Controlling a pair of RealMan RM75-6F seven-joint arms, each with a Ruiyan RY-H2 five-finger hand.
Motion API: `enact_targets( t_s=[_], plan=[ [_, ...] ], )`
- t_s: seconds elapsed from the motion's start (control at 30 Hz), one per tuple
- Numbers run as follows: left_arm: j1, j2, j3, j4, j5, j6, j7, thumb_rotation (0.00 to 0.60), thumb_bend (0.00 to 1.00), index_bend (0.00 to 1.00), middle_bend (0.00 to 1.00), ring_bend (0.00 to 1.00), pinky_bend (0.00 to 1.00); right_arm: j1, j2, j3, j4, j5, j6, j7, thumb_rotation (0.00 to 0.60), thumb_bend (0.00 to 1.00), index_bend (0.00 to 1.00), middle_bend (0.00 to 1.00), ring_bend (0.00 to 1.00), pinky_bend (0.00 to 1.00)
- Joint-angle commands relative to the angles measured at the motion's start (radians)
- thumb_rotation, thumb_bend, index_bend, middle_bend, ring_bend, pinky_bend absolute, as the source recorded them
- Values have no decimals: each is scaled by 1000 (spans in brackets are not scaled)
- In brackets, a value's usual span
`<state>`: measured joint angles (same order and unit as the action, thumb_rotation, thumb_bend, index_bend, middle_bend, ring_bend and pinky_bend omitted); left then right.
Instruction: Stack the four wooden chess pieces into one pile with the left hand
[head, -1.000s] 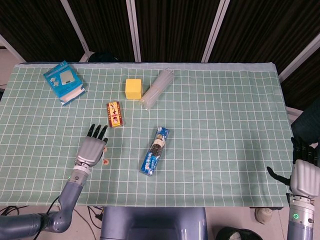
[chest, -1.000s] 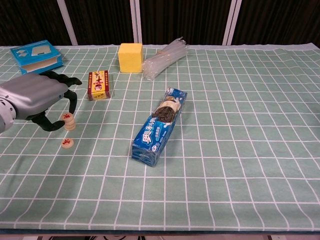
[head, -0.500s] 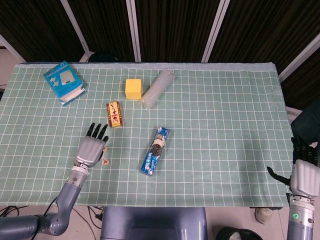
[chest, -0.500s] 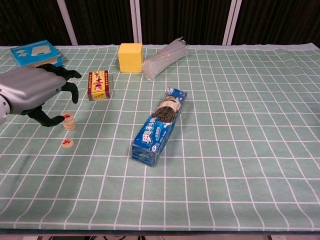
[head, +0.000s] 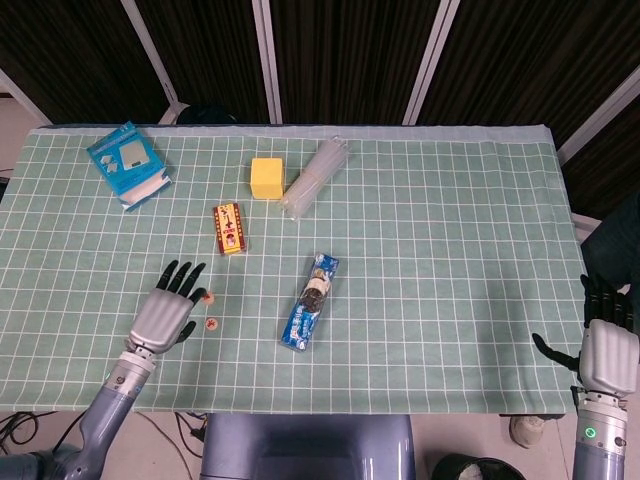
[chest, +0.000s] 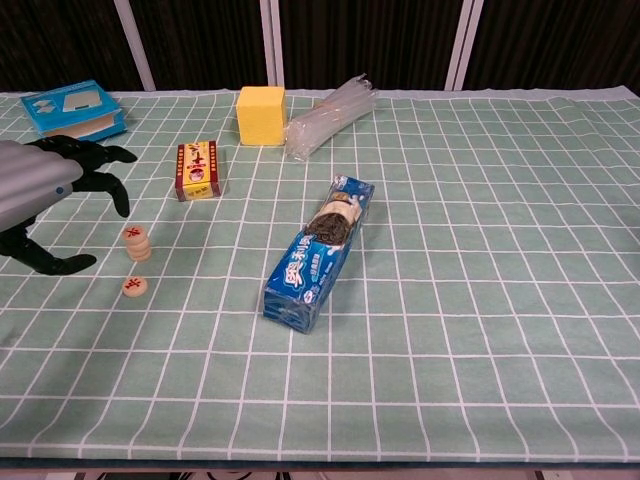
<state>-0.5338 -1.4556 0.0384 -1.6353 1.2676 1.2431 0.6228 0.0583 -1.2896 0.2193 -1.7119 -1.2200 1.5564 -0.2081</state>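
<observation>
A short stack of round wooden chess pieces stands on the green checked cloth, red characters on top; the head view shows this stack just right of my left hand's fingertips. One more piece lies flat alone, a little nearer than the stack, also visible as a single piece in the head view. My left hand hovers left of the stack with fingers spread, holding nothing and touching neither. My right hand hangs off the table's right edge, fingers apart and empty.
A red and yellow small box lies behind the stack. A blue snack pack lies to the right. Further back are a yellow block, a clear plastic packet and a blue box.
My left hand has let go of the stack and drawn back to the left and toward the near edge. The stack stays upright, and the single piece has not moved.
</observation>
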Motion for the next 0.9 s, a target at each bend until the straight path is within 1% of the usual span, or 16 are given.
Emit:
enact_targets(
  t_s=[0.03,0.33,0.63,0.9],
  plan=[
    [-15,-2,-5,36,18,-42,-25,600,266,342,8,0,0,0,0,0,-1,2,0,0,600,233,0,12,1,0],
    [-58,-15,-22,65,34,-135,-46,600,266,347,8,0,0,-1,1,2,-3,5,-1,1,600,232,0,12,2,0],
    [-67,-22,-16,78,66,-171,-81,600,266,349,8,0,0,-1,2,3,-4,10,-4,5,600,233,0,12,1,0],
    [-73,-10,-8,93,81,-204,-102,600,266,359,8,0,0,-2,2,4,-4,10,-2,4,600,232,0,12,1,0]
  ],
)
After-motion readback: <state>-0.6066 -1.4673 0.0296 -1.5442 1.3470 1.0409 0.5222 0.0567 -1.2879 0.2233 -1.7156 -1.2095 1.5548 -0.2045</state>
